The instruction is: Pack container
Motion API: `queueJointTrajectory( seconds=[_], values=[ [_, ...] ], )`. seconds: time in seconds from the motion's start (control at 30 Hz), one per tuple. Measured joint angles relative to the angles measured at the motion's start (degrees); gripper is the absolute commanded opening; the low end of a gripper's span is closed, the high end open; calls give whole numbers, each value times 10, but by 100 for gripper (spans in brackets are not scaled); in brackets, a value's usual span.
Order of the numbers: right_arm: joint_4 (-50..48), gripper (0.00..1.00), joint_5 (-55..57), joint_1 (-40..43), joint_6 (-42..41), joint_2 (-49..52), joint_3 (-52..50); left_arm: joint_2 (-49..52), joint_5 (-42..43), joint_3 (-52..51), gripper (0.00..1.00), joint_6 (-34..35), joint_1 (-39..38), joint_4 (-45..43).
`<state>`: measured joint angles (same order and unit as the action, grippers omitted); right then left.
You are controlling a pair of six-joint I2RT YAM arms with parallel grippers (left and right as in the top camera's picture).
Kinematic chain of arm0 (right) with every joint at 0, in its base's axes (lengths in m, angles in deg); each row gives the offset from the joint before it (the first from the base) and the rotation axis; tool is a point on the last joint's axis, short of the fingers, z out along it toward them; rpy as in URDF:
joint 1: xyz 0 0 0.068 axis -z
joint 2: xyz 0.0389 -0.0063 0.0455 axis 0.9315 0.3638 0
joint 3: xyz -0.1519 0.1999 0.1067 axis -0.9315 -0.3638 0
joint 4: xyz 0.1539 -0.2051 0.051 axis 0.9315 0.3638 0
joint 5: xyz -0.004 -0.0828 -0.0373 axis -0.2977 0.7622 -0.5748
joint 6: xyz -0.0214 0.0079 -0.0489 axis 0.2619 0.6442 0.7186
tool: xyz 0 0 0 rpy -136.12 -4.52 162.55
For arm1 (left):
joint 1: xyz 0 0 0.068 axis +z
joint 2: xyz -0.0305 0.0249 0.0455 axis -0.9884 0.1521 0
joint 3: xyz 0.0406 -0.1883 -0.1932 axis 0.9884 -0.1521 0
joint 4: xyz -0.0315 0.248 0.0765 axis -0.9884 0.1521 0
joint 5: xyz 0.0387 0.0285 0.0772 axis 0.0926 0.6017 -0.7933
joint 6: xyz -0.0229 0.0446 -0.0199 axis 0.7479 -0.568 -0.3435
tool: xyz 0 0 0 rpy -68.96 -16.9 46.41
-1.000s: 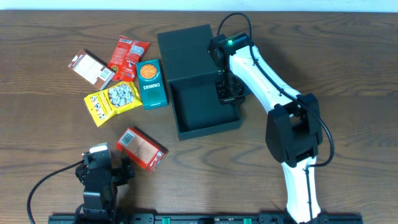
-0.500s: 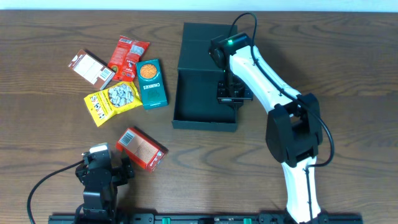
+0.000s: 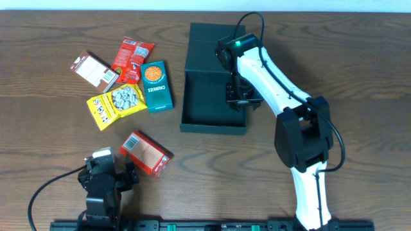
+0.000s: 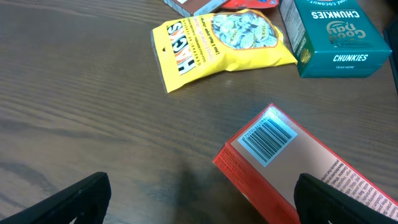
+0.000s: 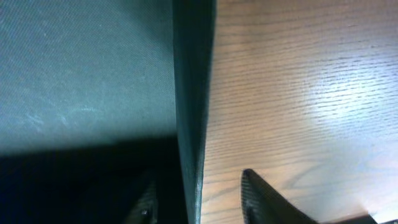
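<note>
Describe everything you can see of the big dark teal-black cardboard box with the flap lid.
The dark teal-black square cardboard box looks matte and plain. Its hinged flap lid lies opened back at the far end, leaving the inside open and empty. It sits on the brown wooden table, right of the small teal snack carton, not touching it. The right claw straddles its right wall, jaws open, the outer finger clear of it.

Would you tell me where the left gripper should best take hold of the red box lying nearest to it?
Grip the red box across its narrow width, on the two long sides, coming down from above. It lies flat and slanted on the table, so probably turn the open left gripper to match.
</note>
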<state>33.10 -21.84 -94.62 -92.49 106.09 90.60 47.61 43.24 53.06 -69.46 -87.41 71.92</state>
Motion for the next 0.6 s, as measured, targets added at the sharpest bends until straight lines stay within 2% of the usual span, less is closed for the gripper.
queueJointTrajectory(
  seconds=[0.2,0.33,0.4,0.43,0.53,0.6],
  values=[
    [-7,44,7,1,14,0,0,0,0,0,95,0,0,0],
    [-7,43,-3,11,48,0,0,0,0,0,95,0,0,0],
    [-7,30,-8,18,68,0,1,0,0,0,95,0,0,0],
    [-7,26,-10,22,76,0,1,0,0,0,95,0,0,0],
    [-9,21,-20,32,86,0,1,0,0,0,95,0,0,0],
    [-12,8,-24,37,92,0,1,0,0,0,95,0,0,0]
  ],
)
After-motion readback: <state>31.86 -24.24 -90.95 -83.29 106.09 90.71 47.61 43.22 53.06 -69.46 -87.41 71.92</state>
